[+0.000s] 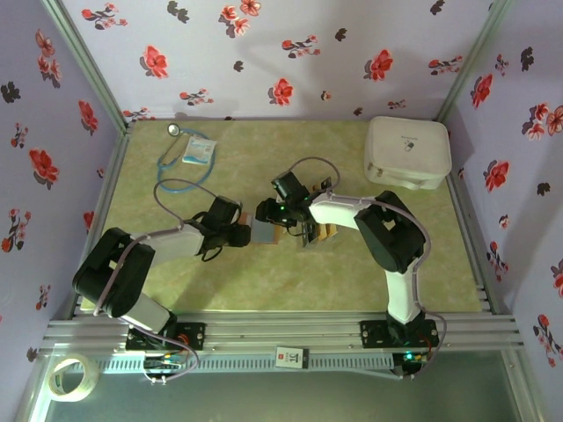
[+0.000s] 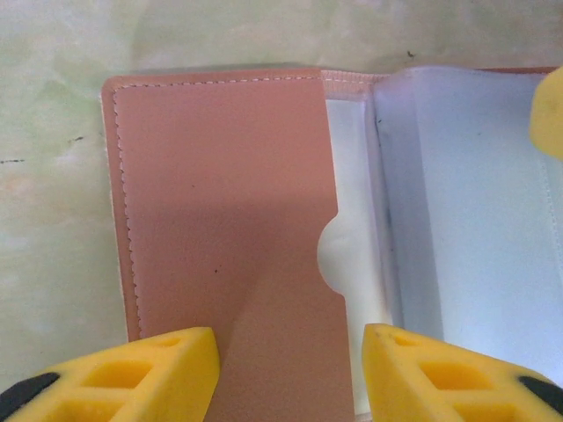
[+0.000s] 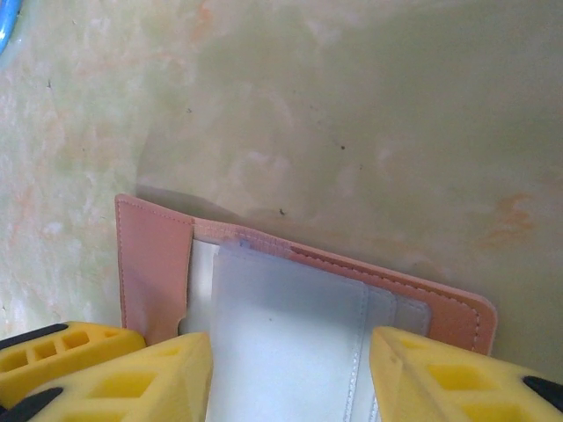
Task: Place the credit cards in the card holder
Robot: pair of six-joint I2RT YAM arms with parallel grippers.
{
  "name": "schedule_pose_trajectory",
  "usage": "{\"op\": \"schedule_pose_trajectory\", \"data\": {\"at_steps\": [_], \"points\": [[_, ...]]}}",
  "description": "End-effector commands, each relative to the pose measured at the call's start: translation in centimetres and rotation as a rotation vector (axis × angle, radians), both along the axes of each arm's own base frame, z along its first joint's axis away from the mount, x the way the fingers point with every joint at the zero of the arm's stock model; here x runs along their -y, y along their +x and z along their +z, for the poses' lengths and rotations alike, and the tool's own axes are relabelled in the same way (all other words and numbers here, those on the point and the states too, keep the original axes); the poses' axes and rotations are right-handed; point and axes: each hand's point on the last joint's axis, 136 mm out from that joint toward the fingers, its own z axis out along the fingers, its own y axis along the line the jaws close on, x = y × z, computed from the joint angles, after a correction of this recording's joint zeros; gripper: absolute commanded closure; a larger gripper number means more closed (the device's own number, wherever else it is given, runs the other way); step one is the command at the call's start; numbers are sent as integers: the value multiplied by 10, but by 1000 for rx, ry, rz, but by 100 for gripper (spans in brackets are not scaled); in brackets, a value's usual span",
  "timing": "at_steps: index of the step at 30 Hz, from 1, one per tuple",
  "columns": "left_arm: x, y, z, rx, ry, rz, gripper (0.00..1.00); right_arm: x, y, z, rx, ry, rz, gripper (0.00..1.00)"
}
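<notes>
The card holder (image 1: 266, 233) lies open at the table's centre, between both grippers. In the left wrist view its reddish-brown pocket flap (image 2: 220, 202) sits on the left and its clear pocket (image 2: 466, 211) on the right. My left gripper (image 2: 290, 352) hovers open over the brown flap, nothing between its fingers. My right gripper (image 3: 290, 352) stands open with its fingers on either side of the clear pocket sheet (image 3: 281, 334). A few small orange-brown cards (image 1: 327, 233), the credit cards, lie just right of the holder, partly hidden by the right gripper (image 1: 301, 232).
A big white rounded case (image 1: 407, 151) stands at the back right. A blue stethoscope (image 1: 180, 163) and a small packet (image 1: 199, 149) lie at the back left. A tape roll (image 1: 70, 376) rests off the table, front left.
</notes>
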Motion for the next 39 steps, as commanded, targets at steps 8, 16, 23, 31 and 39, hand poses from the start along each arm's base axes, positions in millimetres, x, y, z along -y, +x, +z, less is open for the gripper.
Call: {"op": "schedule_pose_trajectory", "data": {"at_steps": [8, 16, 23, 31, 39], "points": [[-10, -19, -27, -90, 59, -10, 49, -2, 0, 10, 17, 30, -1, 68], [-8, -15, -18, -58, 31, 0, 42, -1, -1, 0, 5, 8, 6, 80], [-4, -10, -6, -11, -7, 0, 32, -3, -2, -17, -26, 4, 6, 85], [0, -11, -4, -5, -27, -15, 29, -13, -5, -25, -45, 10, 23, 88], [1, -10, -6, -9, -27, -16, 29, -22, -7, -25, -48, 12, 38, 88]]}}
